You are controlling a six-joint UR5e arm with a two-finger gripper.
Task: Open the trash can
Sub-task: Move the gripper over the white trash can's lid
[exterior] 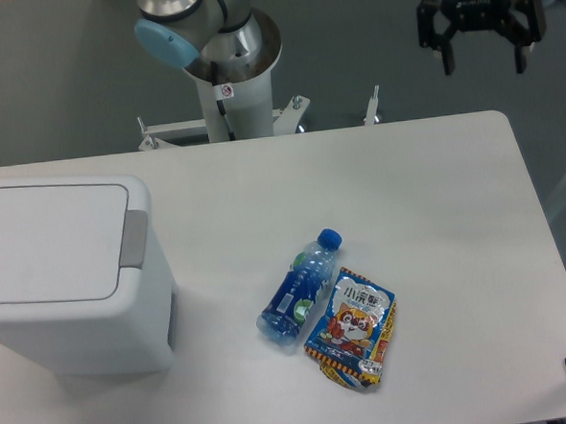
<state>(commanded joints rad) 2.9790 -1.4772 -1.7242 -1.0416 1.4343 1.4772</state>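
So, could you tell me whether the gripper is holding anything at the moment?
Nothing: the gripper hangs open and empty, away from the trash can.

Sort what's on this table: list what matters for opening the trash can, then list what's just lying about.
Belongs to the job:
- large white boxy plastic trash can, lid closed
- its grey push-button strip on the lid's right edge
- black two-finger gripper, open, up beyond the table's far right corner

Just lying about:
- blue plastic bottle with blue cap, on its side
- blue and orange snack packet beside it
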